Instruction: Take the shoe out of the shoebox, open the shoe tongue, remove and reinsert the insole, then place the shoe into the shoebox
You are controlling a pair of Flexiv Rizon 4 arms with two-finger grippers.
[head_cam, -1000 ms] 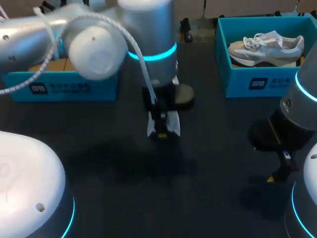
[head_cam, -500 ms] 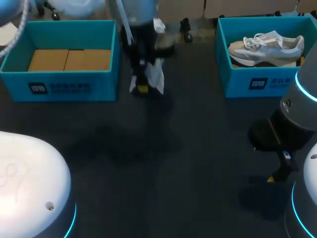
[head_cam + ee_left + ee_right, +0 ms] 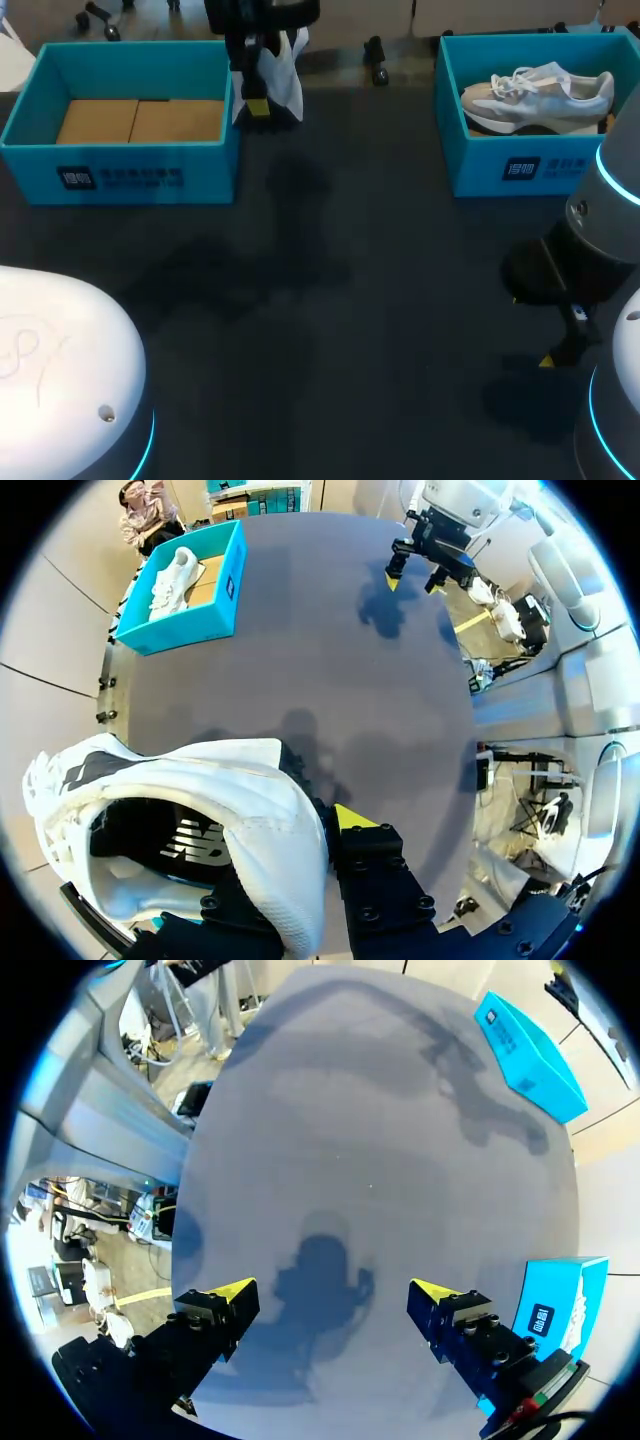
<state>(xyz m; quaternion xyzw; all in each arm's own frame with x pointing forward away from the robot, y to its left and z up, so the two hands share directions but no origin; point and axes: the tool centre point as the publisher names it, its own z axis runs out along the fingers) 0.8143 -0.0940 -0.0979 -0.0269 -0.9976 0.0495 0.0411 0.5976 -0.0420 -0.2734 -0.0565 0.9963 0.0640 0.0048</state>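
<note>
— Since a second ago the left gripper (image 3: 257, 100) has carried the shoe (image 3: 285, 70) from mid-table to the far edge, just right of the left box (image 3: 130, 178).
— How is it held?
— Clamped on the shoe's side wall. One yellow tip shows outside it, and the other is hidden by the shoe.
— Any writing?
— A black printed label (image 3: 120, 178) on each box front and a white logo (image 3: 190, 842) inside the shoe.
— And the right side?
— It hasn't moved. The right gripper (image 3: 335, 1300) hangs over the table (image 3: 350, 300) at near right, fingers wide apart with nothing between them. The right box (image 3: 500, 172) at far right holds a second shoe (image 3: 535, 95), pale with white laces. The left box shows only brown cardboard (image 3: 140, 120).
</note>
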